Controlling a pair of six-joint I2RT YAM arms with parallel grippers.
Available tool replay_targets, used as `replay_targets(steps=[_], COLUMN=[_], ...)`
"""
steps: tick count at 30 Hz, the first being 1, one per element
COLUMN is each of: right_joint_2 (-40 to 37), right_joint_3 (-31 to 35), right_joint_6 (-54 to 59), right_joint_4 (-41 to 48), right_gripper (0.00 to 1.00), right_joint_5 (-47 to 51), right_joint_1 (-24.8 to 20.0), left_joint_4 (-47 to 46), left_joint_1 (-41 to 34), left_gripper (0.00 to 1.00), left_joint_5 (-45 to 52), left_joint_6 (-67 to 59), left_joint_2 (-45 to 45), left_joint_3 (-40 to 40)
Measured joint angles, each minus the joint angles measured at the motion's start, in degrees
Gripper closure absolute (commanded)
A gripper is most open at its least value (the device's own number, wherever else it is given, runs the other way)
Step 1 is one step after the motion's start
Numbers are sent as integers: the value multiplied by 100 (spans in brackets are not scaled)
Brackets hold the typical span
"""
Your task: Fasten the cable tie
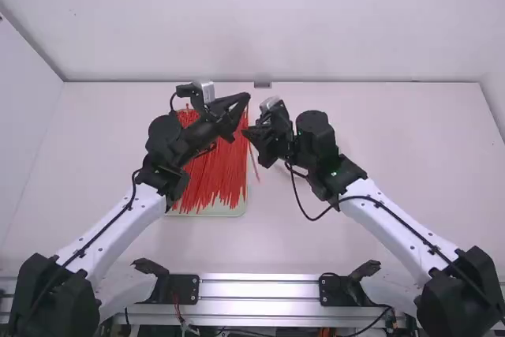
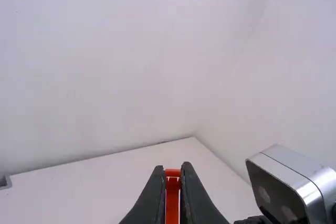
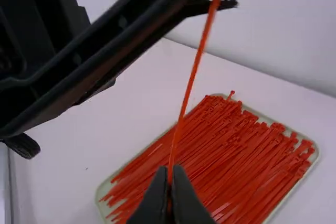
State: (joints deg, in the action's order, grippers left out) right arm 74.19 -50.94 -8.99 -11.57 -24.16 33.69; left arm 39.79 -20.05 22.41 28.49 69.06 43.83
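Clamping one end of a single red cable tie (image 3: 191,82), the left gripper (image 2: 172,170) holds it in the air by one tray (image 1: 213,212) heaped with many more ties (image 3: 236,145). The right gripper (image 3: 169,174) pinches the tie partway along, and it runs straight between the two.

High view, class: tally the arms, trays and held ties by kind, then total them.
Arms: 2, left arm and right arm
Tray: 1
Held tie: 1
Total: 4; the tray's loose ties are too many to count.
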Motion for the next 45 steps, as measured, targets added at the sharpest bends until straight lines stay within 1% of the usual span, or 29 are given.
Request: replay_targets(steps=[5, 7, 9, 10, 11, 12, 13, 14, 15, 17, 20, 22, 23, 24, 27, 29, 31, 34, 37, 40, 42, 45], right_joint_2=[0, 0, 0, 0, 0, 0, 0, 0, 0, 0, 0, 0, 0, 0, 0, 0, 0, 0, 0, 0, 0, 0], right_joint_3=[2, 2, 0, 2, 2, 2, 2, 2, 2, 0, 2, 2, 0, 2, 2, 2, 2, 2, 2, 2, 2, 2], right_joint_6=[20, 35, 76, 103, 125, 140, 177, 208, 256, 363, 557, 723, 841, 892, 1143, 1250, 1349, 1436, 1488, 1515, 1523, 1521], right_joint_4=[2, -2, 0, 0, 2, 4, 7, 13, 20, 20, 20, 17, 13, 4, -149, -262, -490, -713, -990, -1268, -1480, -1648], right_gripper=[100, 100, 100, 100, 100, 100, 100, 100, 100, 100, 100, 100, 100, 100, 100, 100, 100, 100, 100, 100, 100, 100], right_joint_5=[15, 9, -72, -151, -247, -293, -396, -492, -627, -896, -1320, -1661, -1915, -2006, -2557, -2844, -3211, -3589, -3954, -4288, -4483, -4618], right_joint_1=[0, -2, -59, -109, -177, -214, -295, -365, -461, -647, -922, -1137, -1290, -1346, -1665, -1818, -2000, -2157, -2243, -2227, -2131, -1978], left_joint_4=[-4, -2, 22, 39, 24, -15, -129, -249, -391, -748, -1222, -1617, -1871, -1943, -2433, -2761, -3136, -3401, -3392, -3200, -2983, -2597], left_joint_1=[2, 0, 0, 0, 4, 15, 35, 50, 79, 168, 293, 411, 496, 525, 713, 813, 887, 896, 898, 909, 944, 1019], left_gripper=[98, 91, 81, 71, 65, 63, 57, 51, 37, 24, 21, 19, 16, 16, 5, 1, 1, 1, 1, 1, 1, 1], left_joint_5=[-28, -42, -44, -61, -63, -59, -61, -39, 7, 160, 398, 651, 870, 938, 1493, 1808, 2153, 2575, 3117, 3637, 4105, 4559], left_joint_6=[-24, -155, -271, -334, -385, -442, -459, -516, -614, -765, -997, -1283, -1491, -1547, -2046, -2371, -2747, -3187, -3501, -3665, -3718, -3580], left_joint_2=[0, 0, 0, 4, 4, 4, 4, 4, 9, 39, 72, 76, 76, 74, 74, 76, 76, 76, 74, 74, 76, 76], left_joint_3=[0, 0, 2, 0, 2, 2, 2, 4, 13, 129, 415, 730, 953, 1014, 1394, 1580, 1775, 1937, 2028, 2041, 2041, 2041])
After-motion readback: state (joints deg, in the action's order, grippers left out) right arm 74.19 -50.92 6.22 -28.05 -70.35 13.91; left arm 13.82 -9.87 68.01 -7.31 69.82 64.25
